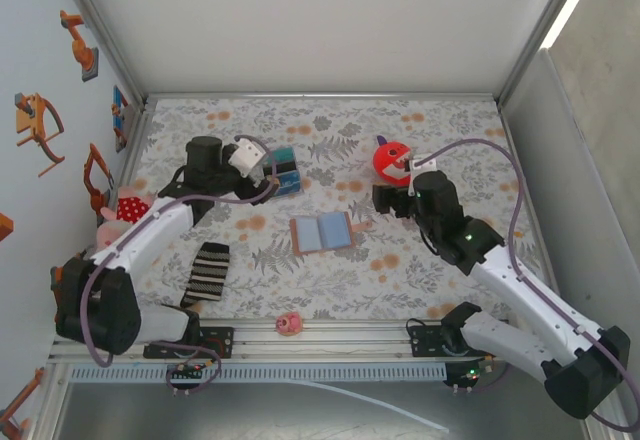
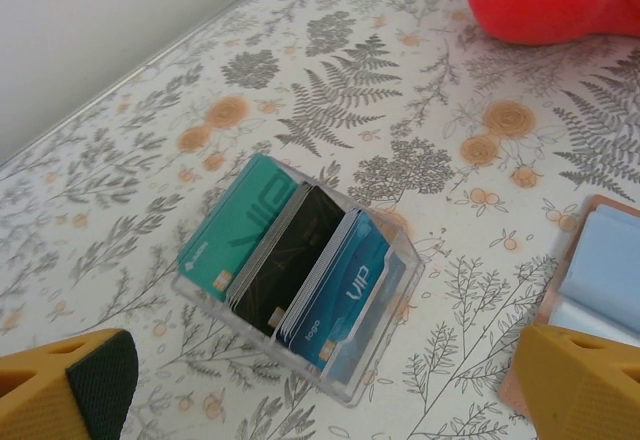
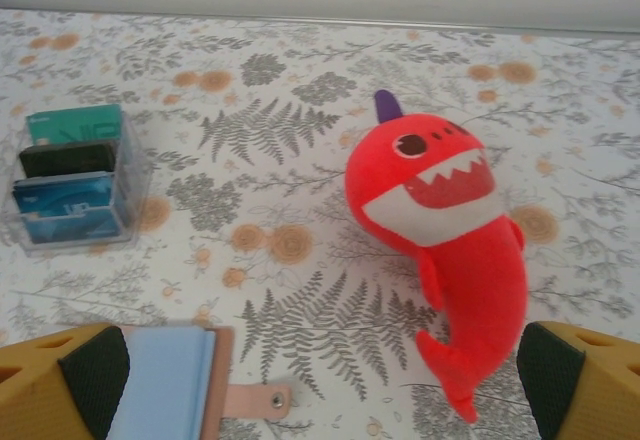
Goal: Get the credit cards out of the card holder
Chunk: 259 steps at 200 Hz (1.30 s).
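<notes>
Left tool (image 2: pixel 325 388) with jaws spread wide and gripping nothing, held above the clear box (image 2: pixel 395 325) in the far-left part of the worktop (image 1: pixel 330 125), where teal, black and blue credit cards (image 2: pixel 290 255) stand on edge; right tool (image 3: pixel 320 390) likewise wide open and empty, just beside the red shark plush (image 3: pixel 445 230). The card holder (image 1: pixel 322 231) lies opened flat, blue faces up, mid-worktop between the two tools, snap tab to the right; bare floral surface borders its near edge; a striped sock (image 1: pixel 207 272) lies toward the front-left edge
</notes>
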Available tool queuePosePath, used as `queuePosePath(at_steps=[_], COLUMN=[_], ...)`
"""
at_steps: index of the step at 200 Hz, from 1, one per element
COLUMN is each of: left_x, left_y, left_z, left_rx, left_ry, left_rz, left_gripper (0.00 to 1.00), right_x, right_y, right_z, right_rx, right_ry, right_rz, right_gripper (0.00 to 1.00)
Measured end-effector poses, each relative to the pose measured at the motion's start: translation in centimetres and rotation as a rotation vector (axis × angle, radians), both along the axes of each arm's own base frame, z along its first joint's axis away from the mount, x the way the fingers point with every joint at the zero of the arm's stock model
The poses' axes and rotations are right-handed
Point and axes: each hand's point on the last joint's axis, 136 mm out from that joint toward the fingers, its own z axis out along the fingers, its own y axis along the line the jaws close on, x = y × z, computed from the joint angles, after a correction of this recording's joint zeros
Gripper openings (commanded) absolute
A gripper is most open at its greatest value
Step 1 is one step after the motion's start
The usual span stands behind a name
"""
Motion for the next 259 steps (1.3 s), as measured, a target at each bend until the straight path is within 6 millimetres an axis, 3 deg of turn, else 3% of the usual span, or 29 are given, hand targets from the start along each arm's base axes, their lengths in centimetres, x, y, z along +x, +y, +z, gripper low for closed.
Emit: queuePosePath(at_steps=[60, 159, 208, 259], left_x=[-2.1, -3.9, -3.0, -1.0], left_y=[4.5, 15.6, 17.0, 16.1], left_z=[1.0, -1.7, -2.0, -3.6], left_rx=[-0.045, -0.078, -0.090, -0.087], left_ry=[-0.104, -0.193, -0.217, -0.216], left_rz=[0.287, 0.841, 0.924, 0.902], left_gripper=[0.97, 0.97, 0.97, 0.97], right_x=[-0.1, -1.1, 0.1, 1.9], right_y=[-3.5, -10.5, -12.3, -14.1], right_z=[-1.6, -3.1, -4.3, -5.8], right_rx=[-0.091, -0.138, -0.213, -0.296], right_ry=[-0.004, -0.118, -0.160, -0.180], right_rz=[-0.144, -0.450, -0.502, -0.533], right_gripper=[0.99, 0.99, 0.99, 0.99])
